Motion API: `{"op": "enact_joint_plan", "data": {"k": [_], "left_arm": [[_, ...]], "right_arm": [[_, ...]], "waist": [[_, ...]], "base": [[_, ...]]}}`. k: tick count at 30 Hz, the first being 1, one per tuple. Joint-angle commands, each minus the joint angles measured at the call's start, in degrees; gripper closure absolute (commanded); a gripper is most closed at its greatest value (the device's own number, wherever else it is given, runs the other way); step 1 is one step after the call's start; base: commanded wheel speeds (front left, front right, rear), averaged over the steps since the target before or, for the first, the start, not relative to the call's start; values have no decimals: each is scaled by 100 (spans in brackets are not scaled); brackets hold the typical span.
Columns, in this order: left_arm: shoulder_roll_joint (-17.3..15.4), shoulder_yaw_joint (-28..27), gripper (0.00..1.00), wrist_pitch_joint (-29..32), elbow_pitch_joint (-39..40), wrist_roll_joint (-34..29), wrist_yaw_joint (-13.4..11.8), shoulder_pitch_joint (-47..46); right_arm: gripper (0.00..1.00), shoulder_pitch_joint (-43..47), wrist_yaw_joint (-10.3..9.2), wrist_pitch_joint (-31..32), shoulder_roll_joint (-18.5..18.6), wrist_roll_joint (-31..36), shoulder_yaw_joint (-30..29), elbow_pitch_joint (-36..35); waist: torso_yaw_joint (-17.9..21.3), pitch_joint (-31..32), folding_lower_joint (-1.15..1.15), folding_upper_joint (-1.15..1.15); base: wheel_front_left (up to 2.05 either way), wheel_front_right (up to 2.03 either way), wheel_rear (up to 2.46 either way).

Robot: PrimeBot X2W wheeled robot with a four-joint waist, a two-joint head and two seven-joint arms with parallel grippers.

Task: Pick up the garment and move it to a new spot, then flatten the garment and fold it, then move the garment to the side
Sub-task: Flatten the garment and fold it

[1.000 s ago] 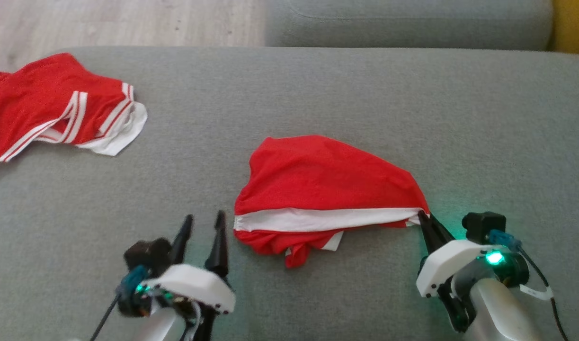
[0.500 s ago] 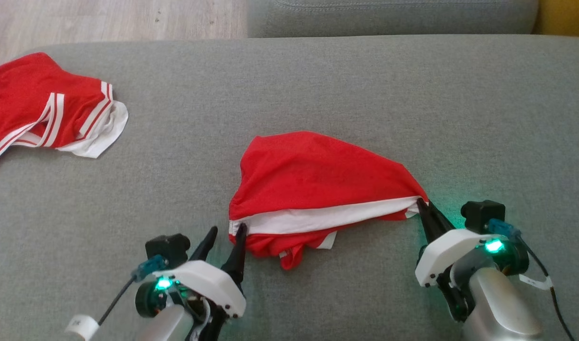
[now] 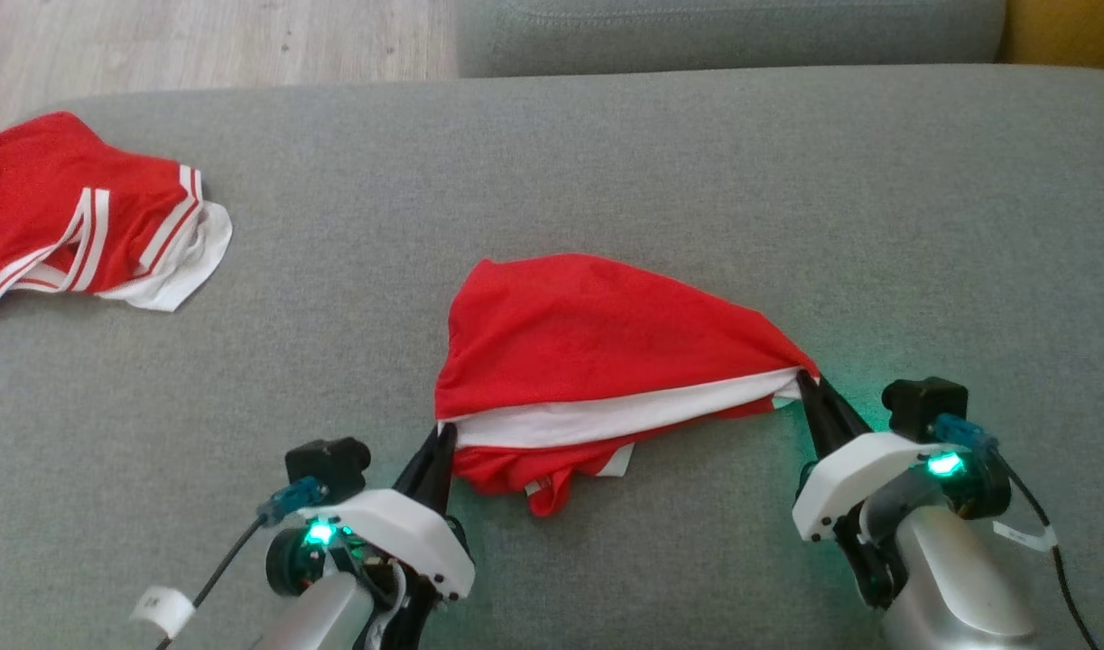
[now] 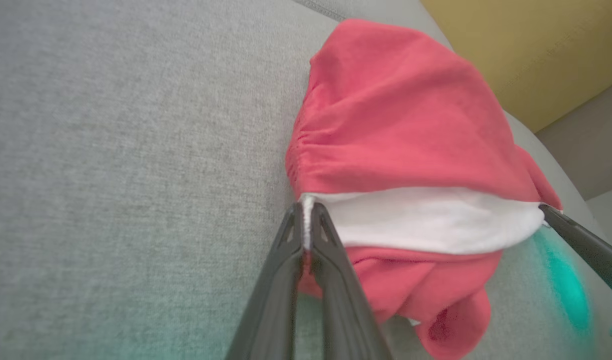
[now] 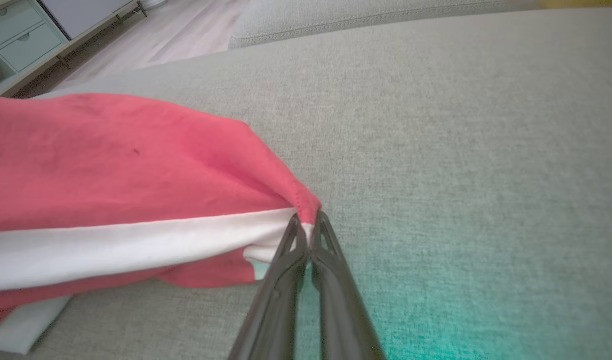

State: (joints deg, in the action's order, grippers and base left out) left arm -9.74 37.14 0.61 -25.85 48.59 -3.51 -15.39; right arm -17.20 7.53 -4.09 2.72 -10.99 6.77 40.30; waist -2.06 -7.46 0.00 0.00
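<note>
The red garment is seen bunched mid-way across the grey sofa cushion. The ends of its white band are clamped, one by the closed left pincer, the other by the closed right pincer. Only the grasp is judged done; lifting, relocating, flattening, folding and setting aside are left.

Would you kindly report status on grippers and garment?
Left gripper: jaws shut on white band of red garment, left end. Right gripper: shut on right end. Garment bunched on grey sofa. Second red garment far left, clear.
</note>
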Motion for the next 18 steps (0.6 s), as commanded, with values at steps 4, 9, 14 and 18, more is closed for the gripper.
{"op": "enact_joint_plan", "data": {"k": [4,9,14,18], "left_arm": [[-145,-227,100,-331,390,-119,-58,-317],[-312,-307,100,-498,850,-258,-175,-342],[-644,-503,100,-583,1815,-433,-425,-378],[-987,-717,100,-486,2829,-622,-679,-544]], "right_arm": [[100,-144,-4,-183,16,66,49,-395],[100,-119,-4,-211,16,183,9,-841],[100,-72,-4,56,16,450,-9,-1987],[100,-8,-4,474,16,643,-78,-3277]], "waist": [[12,177,0,0],[35,417,0,0],[124,814,0,0],[196,987,0,0]], "base": [[0,0,0],[0,0,0],[0,0,0],[0,0,0]]}}
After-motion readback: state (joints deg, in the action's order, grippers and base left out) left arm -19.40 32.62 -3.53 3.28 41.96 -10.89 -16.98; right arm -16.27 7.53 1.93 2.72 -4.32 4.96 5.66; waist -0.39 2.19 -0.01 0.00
